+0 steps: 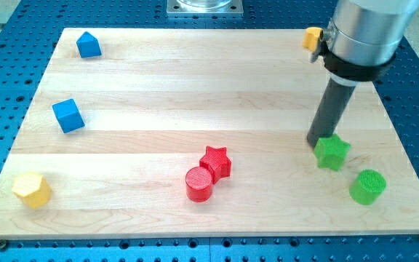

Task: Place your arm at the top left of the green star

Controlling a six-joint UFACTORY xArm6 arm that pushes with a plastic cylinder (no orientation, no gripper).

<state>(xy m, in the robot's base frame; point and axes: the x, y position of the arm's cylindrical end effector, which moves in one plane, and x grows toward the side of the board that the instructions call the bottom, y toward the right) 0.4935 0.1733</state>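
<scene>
Nearest to the camera, at the view's bottom, we see the red cylinder (199, 185), and the red star (216, 161) is touching it on its upper right side. Now we begin from our tip (316, 141): it is at the upper left corner of the green star (332, 152), touching it or almost touching; we cannot tell which. We have no fingers on this arm, only a dark rod (330, 113), so nothing is spread, pressed together or pinching.

The green star, which is the thing of our task, lies in the right part of the wooden board (195, 87), and the green cylinder (368, 187) is near it, to the lower right, but apart. Going further out, a yellow block (312, 37) is at the top right edge, partly hidden by our arm. On the view's left are a blue block with a pointed top (88, 45), a blue cube (68, 115) and a yellow hexagonal block (32, 190).

We judge that the task is almost done. The risk is a further move to the lower right: the tip would then push the star toward the green cylinder, and the place we want would move away with it. Any correction should therefore be small and directed away from the star
</scene>
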